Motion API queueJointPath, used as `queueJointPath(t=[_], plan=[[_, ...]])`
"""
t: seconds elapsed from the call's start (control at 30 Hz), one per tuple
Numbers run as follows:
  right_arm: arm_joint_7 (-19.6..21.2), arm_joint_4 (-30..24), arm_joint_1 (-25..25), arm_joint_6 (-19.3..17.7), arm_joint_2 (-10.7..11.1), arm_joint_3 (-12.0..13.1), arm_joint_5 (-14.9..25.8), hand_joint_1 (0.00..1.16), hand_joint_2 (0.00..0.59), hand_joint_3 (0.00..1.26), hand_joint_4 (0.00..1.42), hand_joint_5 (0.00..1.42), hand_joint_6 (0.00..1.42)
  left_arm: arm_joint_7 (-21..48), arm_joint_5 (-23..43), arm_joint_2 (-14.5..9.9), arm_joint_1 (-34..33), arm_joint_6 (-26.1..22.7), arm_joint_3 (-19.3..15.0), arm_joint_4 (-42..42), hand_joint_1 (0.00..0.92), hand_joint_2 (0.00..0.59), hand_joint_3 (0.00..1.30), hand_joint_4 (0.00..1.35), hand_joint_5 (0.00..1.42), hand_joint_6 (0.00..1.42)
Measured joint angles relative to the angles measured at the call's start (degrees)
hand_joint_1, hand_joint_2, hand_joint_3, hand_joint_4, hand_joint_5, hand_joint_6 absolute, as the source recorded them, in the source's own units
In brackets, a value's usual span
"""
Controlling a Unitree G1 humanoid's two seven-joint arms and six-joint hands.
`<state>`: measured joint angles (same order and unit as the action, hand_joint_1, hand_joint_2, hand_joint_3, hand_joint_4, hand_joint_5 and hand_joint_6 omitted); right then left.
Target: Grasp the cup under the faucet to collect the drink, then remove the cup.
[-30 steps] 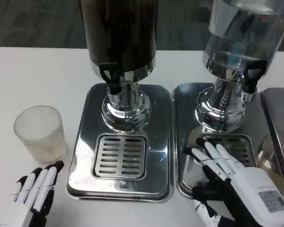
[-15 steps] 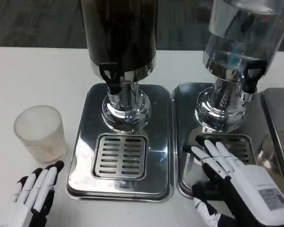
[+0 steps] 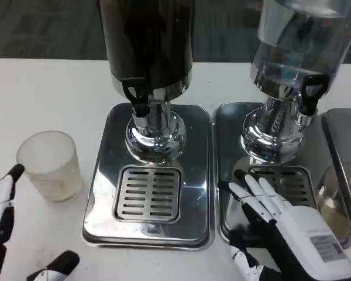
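A frosted translucent cup (image 3: 50, 164) stands upright on the white table, left of the dark dispenser's tray (image 3: 149, 175). The dark dispenser's black faucet (image 3: 138, 98) hangs over the slotted grate (image 3: 148, 194), with nothing beneath it. My left hand (image 3: 6, 231) is at the picture's lower left, fingers spread apart, close to the cup's left side but apart from it. My right hand (image 3: 281, 222) lies over the front of the second tray, fingers extended and holding nothing.
A clear dispenser (image 3: 292, 70) stands on the second steel tray (image 3: 228, 175) at the right, its black tap (image 3: 309, 93) above my right hand. A third tray's edge (image 3: 339, 164) shows at the far right. Bare table lies behind the cup.
My left hand has shifted left and up toward the cup. My right hand has slid slightly left.
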<state>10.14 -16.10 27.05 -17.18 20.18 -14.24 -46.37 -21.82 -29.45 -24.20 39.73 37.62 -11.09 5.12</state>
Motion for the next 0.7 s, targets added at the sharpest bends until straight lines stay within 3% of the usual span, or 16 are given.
queueJointPath(t=[0.4,0.7], plan=[[0.00,-0.04,-1.12,1.97,-3.34,-3.92,-1.89,0.48,0.585,0.13,0.01,0.00,0.11,9.60,10.93,-2.12,-5.87,0.67,-5.25,-5.98,0.000,0.048,0.00,0.00,0.01,0.04],[0.08,-0.03,-1.46,2.66,-4.06,-4.98,-2.49,0.48,0.585,0.13,0.02,0.00,0.11,14.25,15.52,-3.99,-11.09,-2.17,-8.59,-12.05,0.000,0.029,0.00,0.00,0.00,0.03]])
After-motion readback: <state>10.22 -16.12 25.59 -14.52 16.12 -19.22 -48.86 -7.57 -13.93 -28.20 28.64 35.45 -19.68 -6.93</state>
